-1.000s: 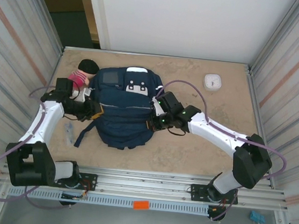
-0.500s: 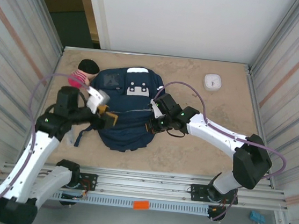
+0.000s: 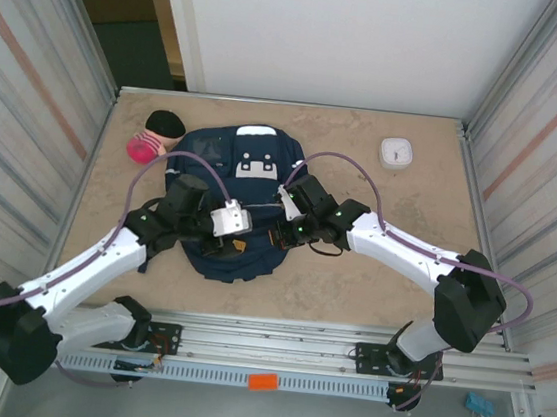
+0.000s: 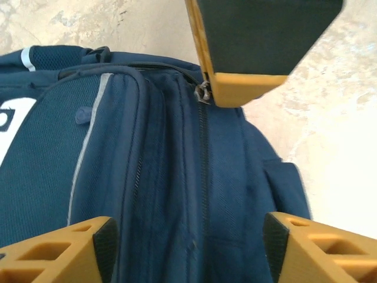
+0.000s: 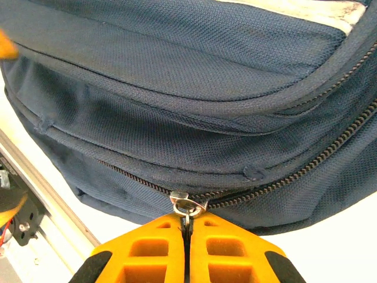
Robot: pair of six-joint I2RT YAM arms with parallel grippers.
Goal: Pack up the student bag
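Observation:
The navy student bag (image 3: 225, 162) lies flat at the left-centre of the table, white patch toward the far side. My right gripper (image 3: 282, 231) is at the bag's right side, shut on the metal zipper pull (image 5: 187, 206) of the main zipper; the right wrist view shows my right gripper (image 5: 187, 229) with its fingers pressed together on that pull. My left gripper (image 3: 237, 244) hovers over the bag's near part. In the left wrist view my left gripper (image 4: 188, 253) is open, astride the bag (image 4: 147, 177) and its zipper line, holding nothing. An orange right finger (image 4: 259, 53) and the pull (image 4: 203, 92) show there.
A pink doll with a black hat (image 3: 155, 134) lies at the far left next to the bag. A small white square object (image 3: 398, 153) sits at the far right. Ribbed metal walls (image 3: 26, 129) close in both sides. Bare tabletop (image 3: 390, 292) lies right of the bag.
My left arm has swung from the bag's left side in over its near part. My right gripper has stayed on the zipper pull, barely moving.

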